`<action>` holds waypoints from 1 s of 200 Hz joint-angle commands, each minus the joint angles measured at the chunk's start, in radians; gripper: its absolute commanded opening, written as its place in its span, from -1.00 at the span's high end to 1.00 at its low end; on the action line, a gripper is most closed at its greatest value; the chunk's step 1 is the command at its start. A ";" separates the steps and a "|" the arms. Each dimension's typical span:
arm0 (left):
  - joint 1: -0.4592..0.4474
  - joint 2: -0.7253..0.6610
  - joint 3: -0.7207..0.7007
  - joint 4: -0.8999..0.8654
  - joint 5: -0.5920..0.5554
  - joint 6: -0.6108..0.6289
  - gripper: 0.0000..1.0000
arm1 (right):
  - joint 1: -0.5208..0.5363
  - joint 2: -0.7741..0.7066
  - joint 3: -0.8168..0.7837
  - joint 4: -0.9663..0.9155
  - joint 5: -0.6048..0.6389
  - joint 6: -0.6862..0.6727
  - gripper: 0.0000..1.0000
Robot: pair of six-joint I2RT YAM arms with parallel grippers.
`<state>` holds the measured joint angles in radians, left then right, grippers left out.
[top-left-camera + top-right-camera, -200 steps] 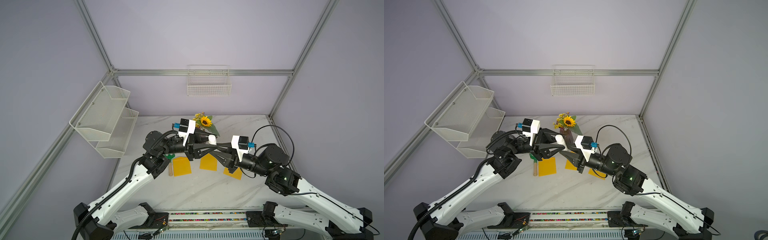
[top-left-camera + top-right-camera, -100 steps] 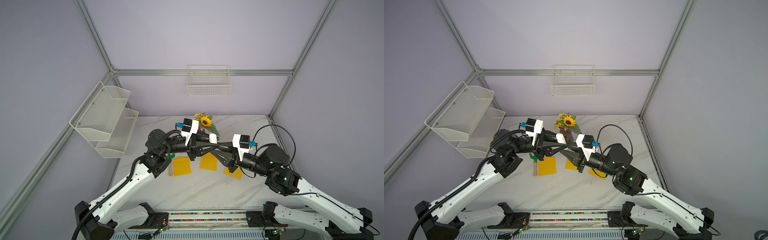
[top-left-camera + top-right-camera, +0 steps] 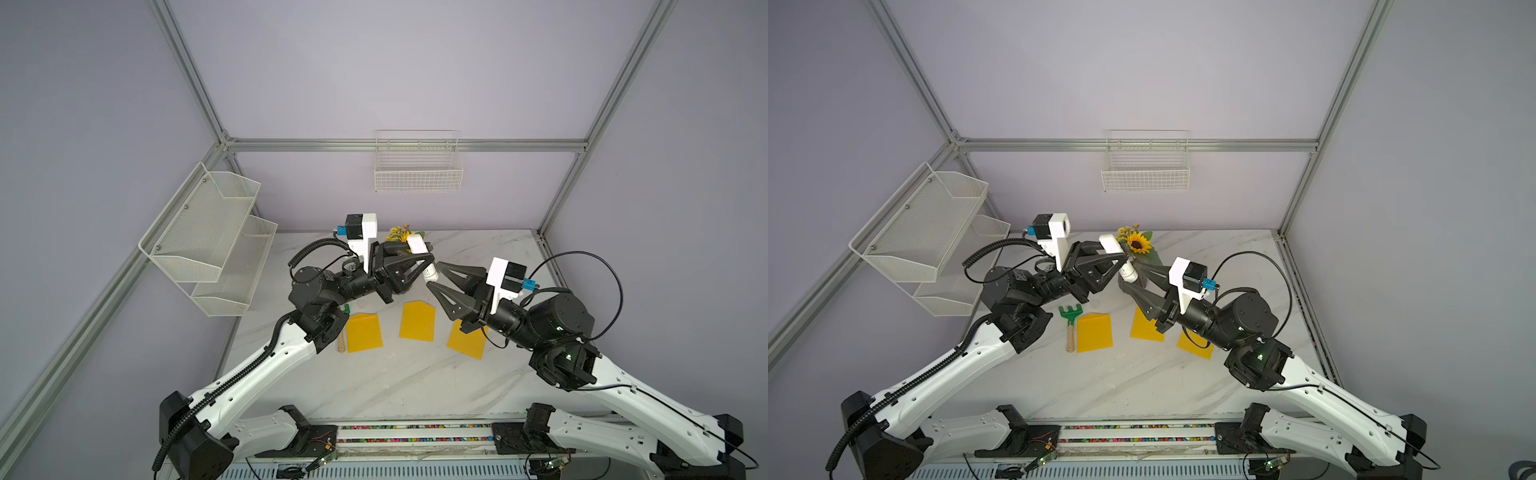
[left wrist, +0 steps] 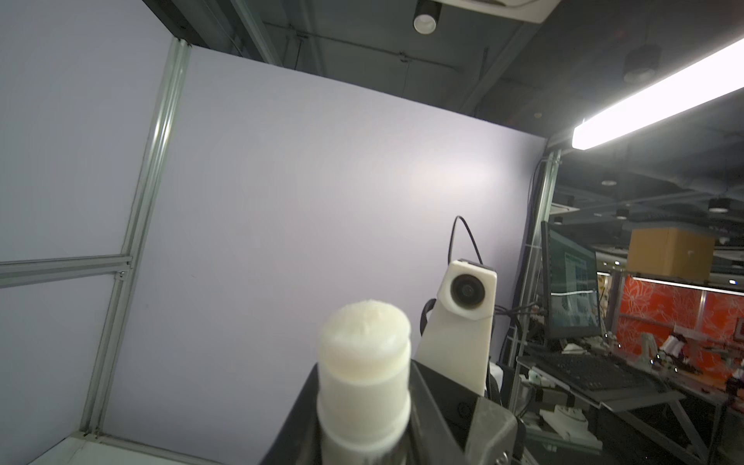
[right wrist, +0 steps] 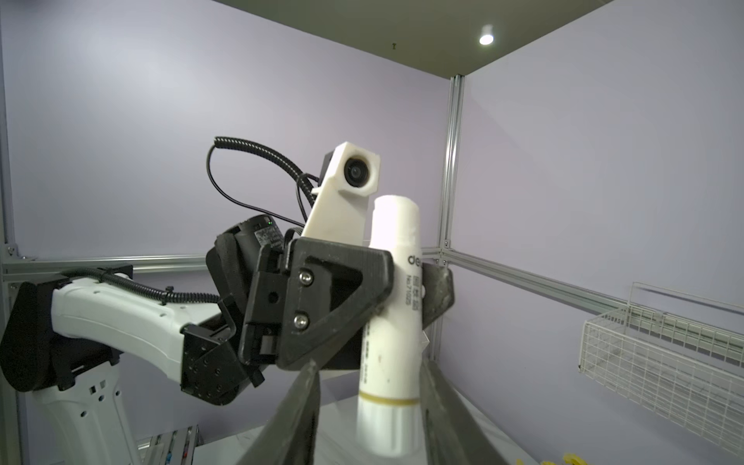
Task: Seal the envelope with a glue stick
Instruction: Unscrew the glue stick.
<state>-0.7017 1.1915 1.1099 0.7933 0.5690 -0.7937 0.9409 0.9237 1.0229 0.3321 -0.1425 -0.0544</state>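
Glue stick (image 5: 392, 322): white cylinder with a printed label, held tilted in the air above the middle of the tabletop (image 3: 395, 386), toward its far edge.
Left gripper (image 5: 411, 284): clenched on the stick's mid-body, both ends protruding.
Right gripper (image 3: 433, 275): released, jaws apart and straddling the stick's lower end; the right wrist view shows a gap on at least one side.
Yellow envelopes (image 3: 417, 321): three, flat in a row across the tabletop's middle, below both grippers, untouched.
Green toy rake (image 3: 1070, 318): flat, just beside the envelope nearest the left edge.
Sunflower (image 3: 1138, 243): by the far edge.
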 commanded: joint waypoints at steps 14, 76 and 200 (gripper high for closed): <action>0.002 0.017 -0.012 0.267 -0.214 -0.245 1.00 | 0.006 0.053 0.010 0.207 0.021 -0.050 -0.03; -0.005 0.057 0.002 0.368 -0.260 -0.331 1.00 | 0.006 0.171 0.066 0.323 0.013 -0.095 0.01; -0.016 0.075 0.011 0.394 -0.254 -0.329 1.00 | 0.006 0.230 0.113 0.325 0.050 -0.044 0.47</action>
<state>-0.7090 1.2652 1.0946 1.1446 0.2974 -1.1088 0.9409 1.1465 1.1084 0.6357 -0.1097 -0.1322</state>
